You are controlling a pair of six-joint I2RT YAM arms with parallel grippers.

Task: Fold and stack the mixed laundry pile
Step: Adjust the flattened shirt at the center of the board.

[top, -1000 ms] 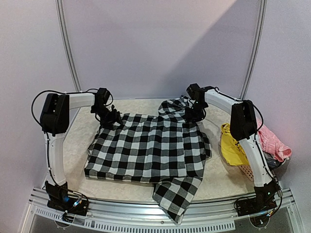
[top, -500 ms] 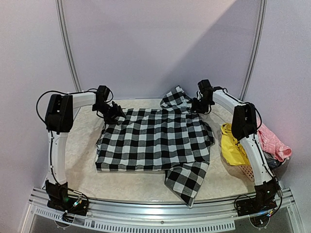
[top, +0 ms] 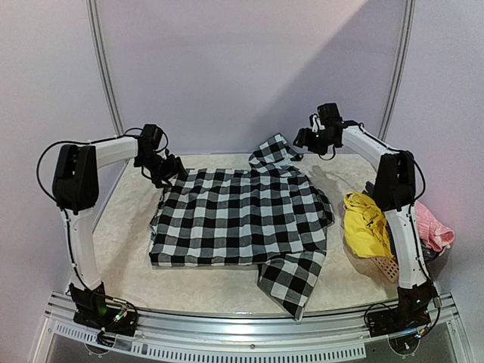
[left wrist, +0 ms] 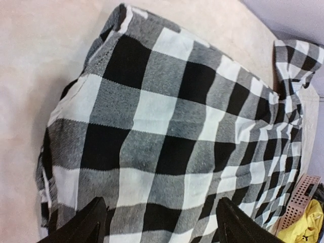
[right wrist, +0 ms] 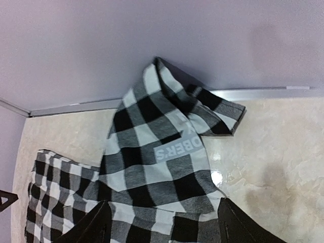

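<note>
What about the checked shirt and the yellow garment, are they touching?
Apart. The top view shows bare table between the checked shirt and the yellow garment.

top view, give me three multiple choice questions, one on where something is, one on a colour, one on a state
1. Where is the basket relative to the shirt?
A) to its left
B) to its right
C) beyond it

2. The garment in the basket nearest the shirt is:
A) green
B) white
C) yellow

3. The right gripper is:
A) open and empty
B) shut on the shirt
C) shut on the basket

Answers:
1 B, the basket sits past the shirt's right side.
2 C, bright yellow cloth hangs over its rim.
3 A, the right wrist view shows its fingers wide apart with nothing between them.
</note>
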